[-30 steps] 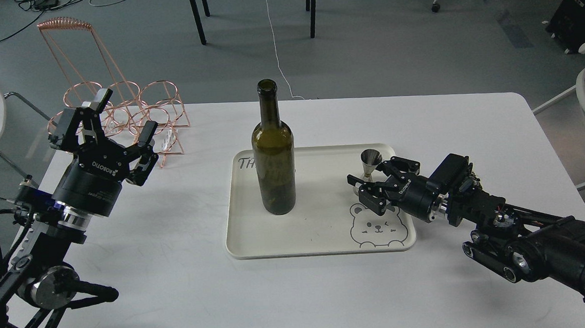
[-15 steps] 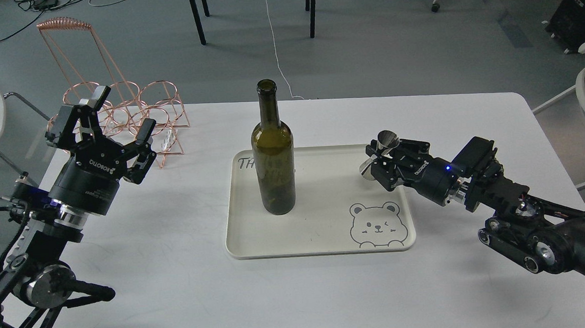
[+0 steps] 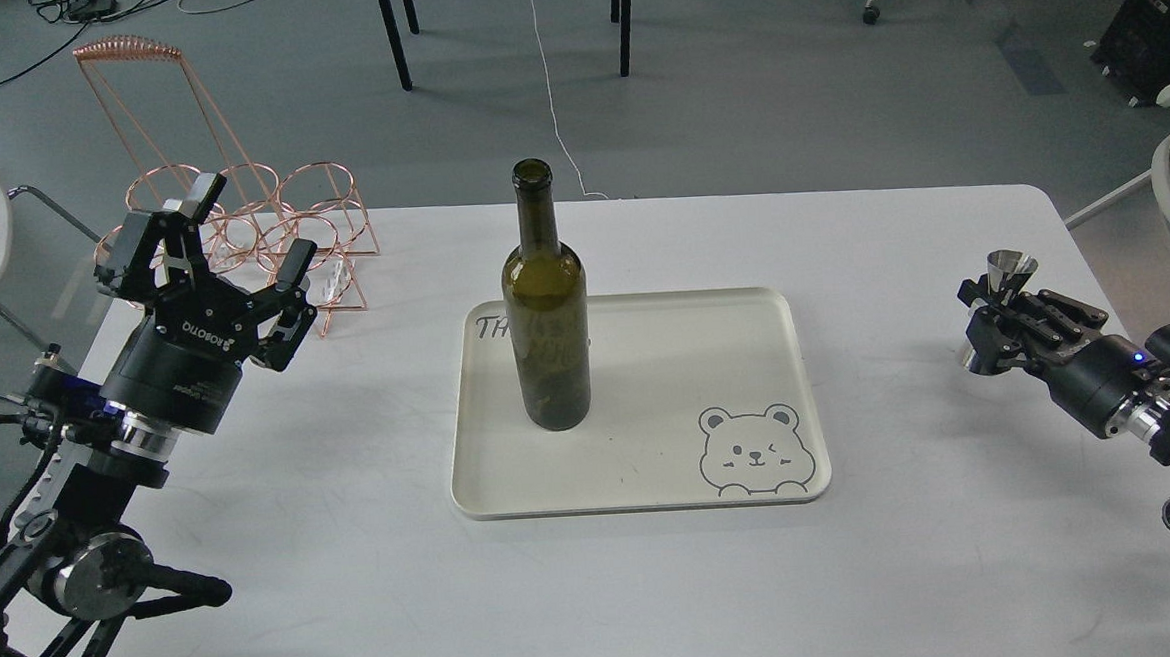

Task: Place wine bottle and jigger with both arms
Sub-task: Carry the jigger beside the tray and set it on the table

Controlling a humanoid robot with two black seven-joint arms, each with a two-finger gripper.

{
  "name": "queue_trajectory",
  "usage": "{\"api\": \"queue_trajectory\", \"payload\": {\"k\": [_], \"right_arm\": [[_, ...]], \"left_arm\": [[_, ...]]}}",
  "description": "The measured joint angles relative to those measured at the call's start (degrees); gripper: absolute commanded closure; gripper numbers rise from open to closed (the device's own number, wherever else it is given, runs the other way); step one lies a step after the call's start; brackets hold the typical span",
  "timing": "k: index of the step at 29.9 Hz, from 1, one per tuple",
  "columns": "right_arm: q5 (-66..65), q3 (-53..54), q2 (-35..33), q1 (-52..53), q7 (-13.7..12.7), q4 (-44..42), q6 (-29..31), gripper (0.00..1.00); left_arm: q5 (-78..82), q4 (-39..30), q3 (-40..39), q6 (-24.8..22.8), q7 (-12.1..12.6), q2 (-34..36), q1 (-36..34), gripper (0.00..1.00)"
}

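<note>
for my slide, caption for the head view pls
Right gripper holds the jigger off-tray; wine bottle stands on the tray.

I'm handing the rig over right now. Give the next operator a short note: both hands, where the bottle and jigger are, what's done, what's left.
Right hand: shut on the jigger, held above the table to the right of the tray.
Left hand: open, empty, raised near the copper wire rack.
Wine bottle: upright on the tray's left half, untouched.
Done: jigger is off the tray.
Left: set the jigger down, then pick up and place the bottle.
</note>
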Motion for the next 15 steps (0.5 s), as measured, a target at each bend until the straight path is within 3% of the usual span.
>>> {"api": "queue_trajectory", "payload": {"k": [11,15], "right_arm": [[0.3,-0.7,2.1,-1.0,0.0,-4.3,0.0,0.70],[0.9,-0.7,3.1,-0.7,0.0,-5.7,0.0,0.63]], "left_arm": [[0.1,0.0,0.0,-0.4,0.0,0.0,0.1,0.02],[0.1,0.0,0.0,-0.4,0.0,0.0,0.1,0.02]]}}
